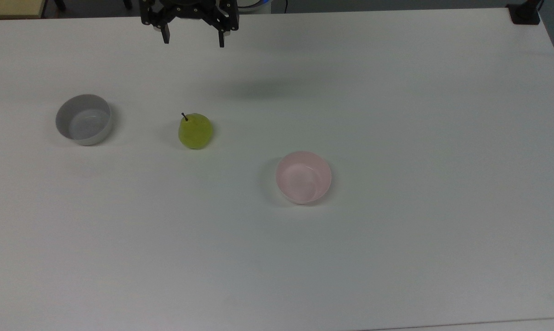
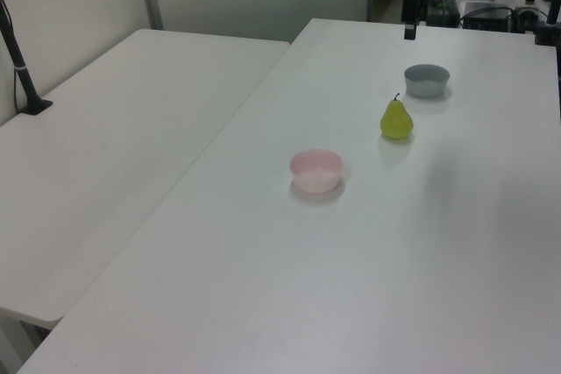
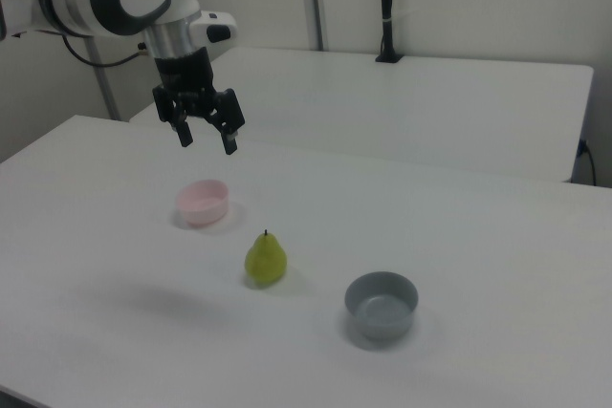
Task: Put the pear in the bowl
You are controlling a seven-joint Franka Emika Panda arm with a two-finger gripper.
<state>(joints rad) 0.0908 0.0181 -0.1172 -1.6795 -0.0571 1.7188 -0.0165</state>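
Note:
A yellow-green pear [image 1: 195, 131] [image 2: 396, 119] [image 3: 266, 259] with a dark stem stands upright on the white table [image 1: 396, 115]. The pale pink bowl [image 1: 303, 177] [image 2: 316, 169] [image 3: 204, 202] sits empty to the top view's right of the pear, nearer the front. My gripper [image 1: 194, 41] [image 3: 206, 140] hangs open and empty high above the table, at the top view's upper edge, well away from the pear and the bowl. In the left view one black finger [image 2: 409, 31] shows at the far end of the table.
A grey bowl [image 1: 84, 119] [image 2: 427, 80] [image 3: 382, 304] stands empty to the top view's left of the pear. A second white table [image 2: 105, 137] adjoins, with a black post [image 2: 24, 76] [image 3: 385, 7] clamped to it.

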